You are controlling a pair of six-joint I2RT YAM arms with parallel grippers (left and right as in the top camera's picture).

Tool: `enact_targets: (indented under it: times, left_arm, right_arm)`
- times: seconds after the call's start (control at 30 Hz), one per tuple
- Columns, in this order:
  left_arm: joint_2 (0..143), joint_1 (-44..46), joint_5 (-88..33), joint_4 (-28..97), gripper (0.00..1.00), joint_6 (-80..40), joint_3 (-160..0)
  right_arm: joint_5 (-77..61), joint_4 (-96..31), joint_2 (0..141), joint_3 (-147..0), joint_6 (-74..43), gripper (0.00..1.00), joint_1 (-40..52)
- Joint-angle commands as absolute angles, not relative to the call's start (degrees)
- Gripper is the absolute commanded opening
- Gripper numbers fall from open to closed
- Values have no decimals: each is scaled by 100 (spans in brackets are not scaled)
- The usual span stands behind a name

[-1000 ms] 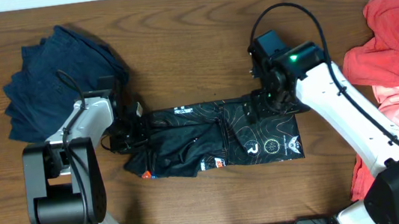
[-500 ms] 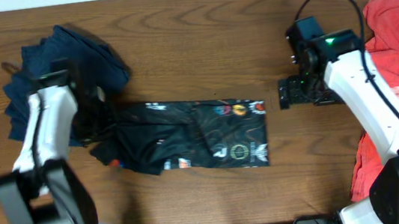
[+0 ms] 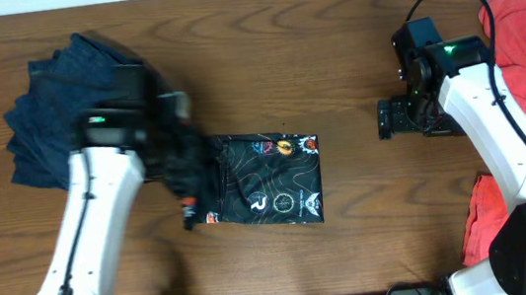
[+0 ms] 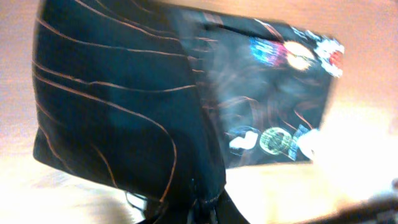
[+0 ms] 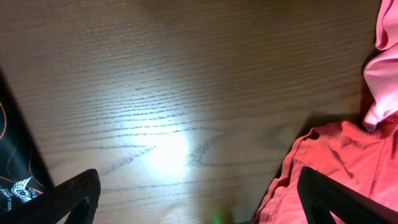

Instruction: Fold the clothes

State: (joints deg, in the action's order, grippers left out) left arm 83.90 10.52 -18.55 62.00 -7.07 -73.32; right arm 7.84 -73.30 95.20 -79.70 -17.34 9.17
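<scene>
While in left hand (image 4: 193,214), black garment (image 3: 271,176).

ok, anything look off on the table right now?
The black printed garment is folded unevenly: its left side is held up off the table by the left end effector, with a corner sticking out at the lower left. The red garment and navy garment lie crumpled, unfolded.

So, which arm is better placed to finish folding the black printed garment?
Left. The left gripper is at the black garment; the right gripper is open over the bare table, well apart from it.
</scene>
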Motion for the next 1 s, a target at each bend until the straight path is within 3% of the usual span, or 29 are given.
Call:
enact_targets:
  times: [0.0, 0.37, 0.4, 0.47, 0.53, 0.67, 0.8, 0.97]
  left_arm:
    - [8534, 1857, -2032, 6036, 6, -1122, -7411]
    - [9644, 3629, -2012, 4740, 8, -1610, -7400]
    - [9747, 3697, -2014, 4683, 14, -1691, -7400]
    - [9889, 3806, -2062, 4578, 35, -1780, -7402]
    - [9894, 3850, -2165, 4554, 45, -1765, -7413]
    - [9459, 3618, -2248, 4799, 46, -1275, -7701]
    - [8722, 2987, -1737, 4908, 47, -1164, -7946]
    - [8193, 1837, -1431, 4762, 65, -1166, -7942]
  right_arm:
    - [788, -7341, 9537, -8003, -1664, 99, 895]
    - [628, -7367, 9537, -8003, -1662, 99, 897]
    - [589, -7367, 9537, -8003, -1658, 99, 897]
    - [552, -7363, 9537, -8003, -1643, 99, 897]
    - [552, -7356, 9537, -8003, -1643, 99, 897]
    - [148, -7258, 9537, -8003, -1317, 99, 906]
    - [-1356, -7063, 9537, -8003, -191, 97, 930]
    - [-2453, -6984, 9581, -7979, 454, 90, 1256]
